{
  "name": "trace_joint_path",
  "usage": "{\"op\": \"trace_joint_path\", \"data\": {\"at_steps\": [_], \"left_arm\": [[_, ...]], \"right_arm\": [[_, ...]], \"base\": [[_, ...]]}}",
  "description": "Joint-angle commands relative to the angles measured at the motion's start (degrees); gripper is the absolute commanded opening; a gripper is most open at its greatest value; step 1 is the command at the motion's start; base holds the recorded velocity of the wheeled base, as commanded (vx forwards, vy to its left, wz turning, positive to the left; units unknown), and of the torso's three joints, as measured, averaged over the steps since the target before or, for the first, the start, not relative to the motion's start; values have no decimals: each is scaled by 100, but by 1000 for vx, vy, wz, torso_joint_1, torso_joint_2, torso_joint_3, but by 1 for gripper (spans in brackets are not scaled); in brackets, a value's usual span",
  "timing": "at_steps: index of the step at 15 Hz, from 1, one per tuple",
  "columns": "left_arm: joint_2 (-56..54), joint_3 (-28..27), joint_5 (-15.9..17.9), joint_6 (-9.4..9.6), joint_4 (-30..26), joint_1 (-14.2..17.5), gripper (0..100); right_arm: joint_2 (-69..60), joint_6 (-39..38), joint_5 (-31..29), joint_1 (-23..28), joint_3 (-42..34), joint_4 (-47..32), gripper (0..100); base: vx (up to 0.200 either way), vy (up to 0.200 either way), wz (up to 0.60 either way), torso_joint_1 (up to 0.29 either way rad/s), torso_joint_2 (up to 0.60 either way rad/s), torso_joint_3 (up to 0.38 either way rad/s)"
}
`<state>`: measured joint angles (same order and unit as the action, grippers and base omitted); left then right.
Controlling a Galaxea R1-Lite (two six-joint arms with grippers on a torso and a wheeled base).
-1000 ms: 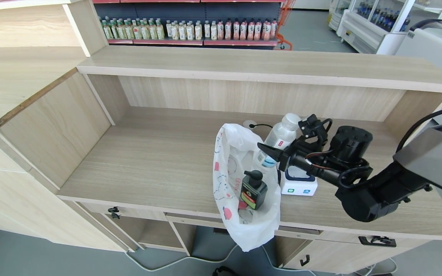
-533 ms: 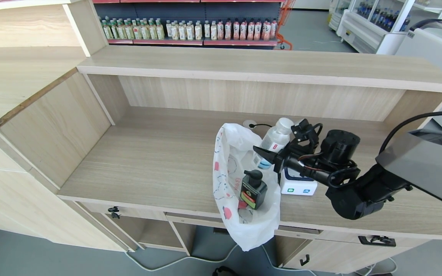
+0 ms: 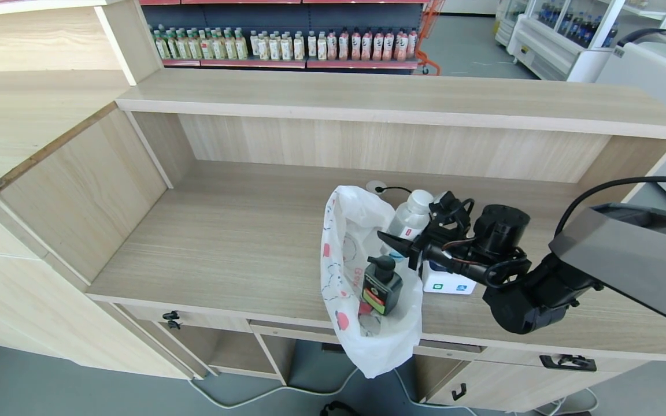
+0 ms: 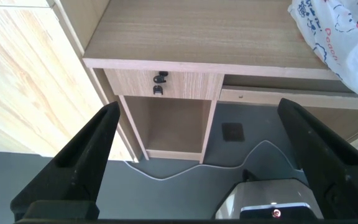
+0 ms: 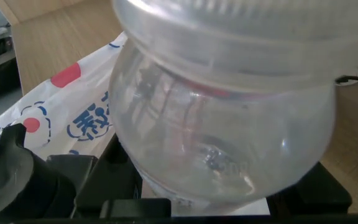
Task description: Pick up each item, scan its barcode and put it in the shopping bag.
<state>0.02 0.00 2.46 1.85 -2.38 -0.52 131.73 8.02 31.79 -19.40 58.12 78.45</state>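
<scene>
The right gripper (image 3: 403, 232) is clamped on a tilted clear bottle (image 3: 411, 214) at the shopping bag's (image 3: 337, 254) mouth — the left gripper (image 4: 194, 162) stands wide apart.

The counter (image 3: 240, 242) is lit brightly and evenly from above; soft shadows are cast beneath its upper shelf (image 3: 402, 101), and highlights are seen on the bottle (image 5: 229, 137).

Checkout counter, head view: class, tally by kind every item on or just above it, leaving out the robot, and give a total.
Bottles: 2 (clear water bottle, black pump bottle)
Shopping bag: 1
Scanner: 1
Total: 4
</scene>
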Motion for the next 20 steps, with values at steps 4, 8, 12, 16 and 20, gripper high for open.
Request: {"op": "trace_joint_path", "data": {"at_steps": [4, 8, 12, 16, 20], "left_arm": [[-2, 0, 0, -1, 0, 0, 100], [-2, 0, 0, -1, 0, 0, 100], [-2, 0, 0, -1, 0, 0, 100], [-2, 0, 0, -1, 0, 0, 100], [-2, 0, 0, -1, 0, 0, 100]], "right_arm": [[125, 42, 11, -38, -12, -5, 0], [125, 59, 11, -38, -47, 4, 0], [116, 68, 11, -29, -56, 4, 0], [125, 147, 46, -29, -82, 4, 0], [125, 226, 73, -29, -161, 4, 100]], "base": [[0, 0, 0, 0, 0, 0], [0, 0, 0, 0, 0, 0], [0, 0, 0, 0, 0, 0], [0, 0, 0, 0, 0, 0], [0, 0, 0, 0, 0, 0]]}}
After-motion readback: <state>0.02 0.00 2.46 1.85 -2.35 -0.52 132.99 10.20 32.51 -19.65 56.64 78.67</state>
